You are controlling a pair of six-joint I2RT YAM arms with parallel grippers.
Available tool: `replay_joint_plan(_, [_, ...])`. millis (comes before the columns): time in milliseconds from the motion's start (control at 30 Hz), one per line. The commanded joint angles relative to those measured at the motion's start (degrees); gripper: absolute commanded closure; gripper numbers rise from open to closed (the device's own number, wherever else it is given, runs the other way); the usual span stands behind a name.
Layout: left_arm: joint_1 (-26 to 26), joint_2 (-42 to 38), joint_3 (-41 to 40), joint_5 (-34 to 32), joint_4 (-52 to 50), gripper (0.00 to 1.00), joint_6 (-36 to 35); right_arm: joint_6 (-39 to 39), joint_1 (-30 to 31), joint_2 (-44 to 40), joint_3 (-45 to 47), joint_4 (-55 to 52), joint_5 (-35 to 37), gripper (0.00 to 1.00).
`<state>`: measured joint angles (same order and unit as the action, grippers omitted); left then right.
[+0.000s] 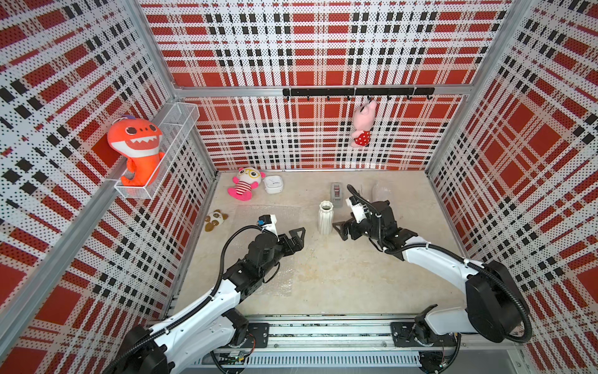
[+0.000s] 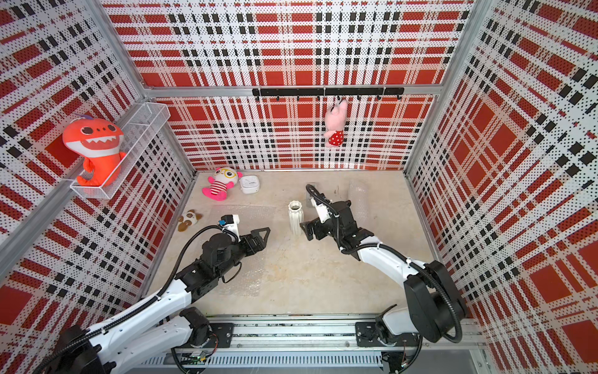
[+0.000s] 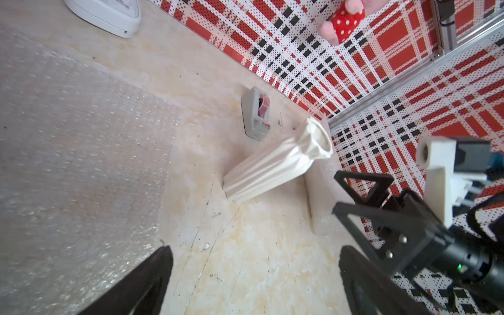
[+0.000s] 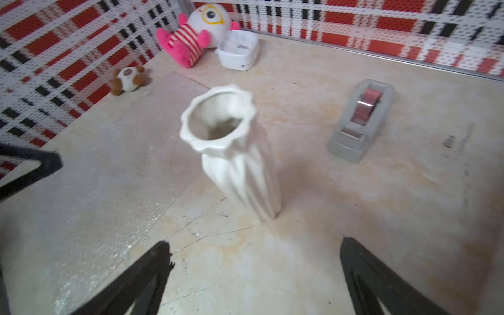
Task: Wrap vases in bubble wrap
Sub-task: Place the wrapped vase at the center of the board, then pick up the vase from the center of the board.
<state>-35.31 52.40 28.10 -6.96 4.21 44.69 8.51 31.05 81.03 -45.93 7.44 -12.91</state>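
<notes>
Vase (image 1: 326,217) standing upright on the desk (image 1: 356,285). Left claw (image 3: 255,249) and right claw (image 4: 255,242) flank the vase, both spread wide and empty, the right just beside it. Bubble wrap (image 3: 81,150) lies flat near the vase, on the left claw's side.

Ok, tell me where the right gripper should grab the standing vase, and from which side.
Grip the vase on its ribbed body, about mid-height, below the flared rim. It stands upright and the body is slimmer than the rim, so a level approach from the right gripper's side, where its open jaws face it, looks best.
</notes>
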Motion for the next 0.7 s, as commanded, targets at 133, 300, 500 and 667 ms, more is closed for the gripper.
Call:
replay_joint_plan(133, [1.37, 5.02, 4.82, -4.95, -0.06, 0.02, -0.59, -1.59, 0.45, 7.47, 0.36, 22.16, -5.1, 0.0])
replay_joint_plan(300, [2.06, 8.82, 6.56, -6.73, 2.08, 0.02, -0.48, -1.43, 0.45, 14.31, -2.2, 27.9, -6.86, 0.0])
replay_joint_plan(500, [2.35, 14.93, 9.7, -7.69, 2.45, 0.02, -0.57, -1.22, 0.49, 19.89, -3.55, 33.25, -7.48, 0.02])
replay_joint_plan(667, [2.57, 18.78, 11.56, -7.8, 3.87, 0.02, -0.3, -1.33, 0.51, 23.56, -4.86, 37.05, -8.79, 0.05])
